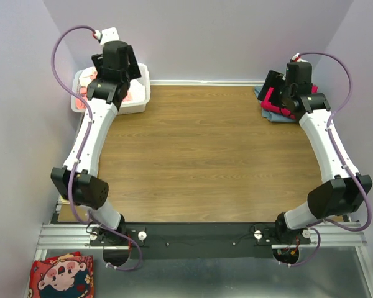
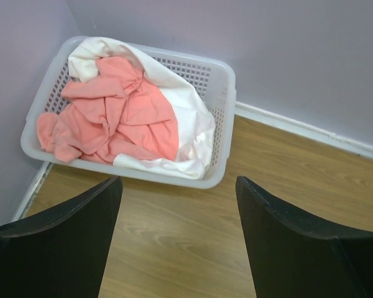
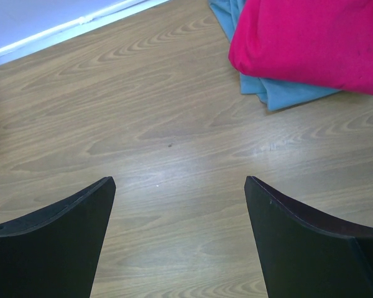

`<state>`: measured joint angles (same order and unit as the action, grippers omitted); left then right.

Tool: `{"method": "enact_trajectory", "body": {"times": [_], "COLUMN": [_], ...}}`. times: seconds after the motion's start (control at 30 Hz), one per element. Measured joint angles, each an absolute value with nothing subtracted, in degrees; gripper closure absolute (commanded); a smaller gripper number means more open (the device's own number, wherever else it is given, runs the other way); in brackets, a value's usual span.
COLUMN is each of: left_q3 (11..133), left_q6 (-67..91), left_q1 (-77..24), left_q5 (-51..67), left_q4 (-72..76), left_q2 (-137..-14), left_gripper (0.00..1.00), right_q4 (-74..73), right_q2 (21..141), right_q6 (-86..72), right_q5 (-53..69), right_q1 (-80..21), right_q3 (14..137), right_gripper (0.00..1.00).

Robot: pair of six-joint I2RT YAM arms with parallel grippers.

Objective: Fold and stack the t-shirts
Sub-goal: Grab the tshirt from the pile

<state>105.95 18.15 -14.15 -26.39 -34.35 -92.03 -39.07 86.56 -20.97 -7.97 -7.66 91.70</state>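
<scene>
Here the left pincer (image 2: 177,181) gapes empty near the basket (image 2: 225,118), the right pincer (image 3: 179,181) near the crimson-red shirt (image 3: 311,43).

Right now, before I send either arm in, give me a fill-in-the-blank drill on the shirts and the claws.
1. The salmon-pink shirt lies crumpled in the white basket with a ____ shirt.
2. The crimson-red shirt rests on top of a ____ shirt.
3. The left claw hovers near the white basket with its jaws ____.
4. The right claw holds ____.
Missing words: white, grey-blue, open, nothing.
</scene>
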Motion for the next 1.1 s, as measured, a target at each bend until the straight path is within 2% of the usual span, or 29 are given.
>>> {"method": "enact_trajectory", "body": {"times": [0.23,0.43,0.67,1.1], "left_q3": [113.8,117.49,120.18,129.75], "left_q6": [23.9,25.52,26.09,26.24], "left_q1": [-3.16,2.17,5.28,8.32], "left_q5": [-19.46,-15.49,-13.17,-16.4], "left_q4": [-35.48,-35.22,-33.43,-32.67], "left_q2": [-102.04,-111.39,-120.57,-134.32], "left_gripper": [0.2,0.21,0.24,0.25], "right_q4": [-38.65,-37.36,-35.86,-34.22], "right_q2": [86.54,86.54,86.54,89.38], "right_q6": [-21.65,-22.5,-23.53,-24.43], "right_q5": [-7.68,-7.16,-6.22,-5.87], "right_q1": [-7.79,-7.81,-7.81,-7.81], "right_q3": [89.47,86.59,83.59,80.25], "right_gripper": [0.07,0.07,0.07,0.07]}}
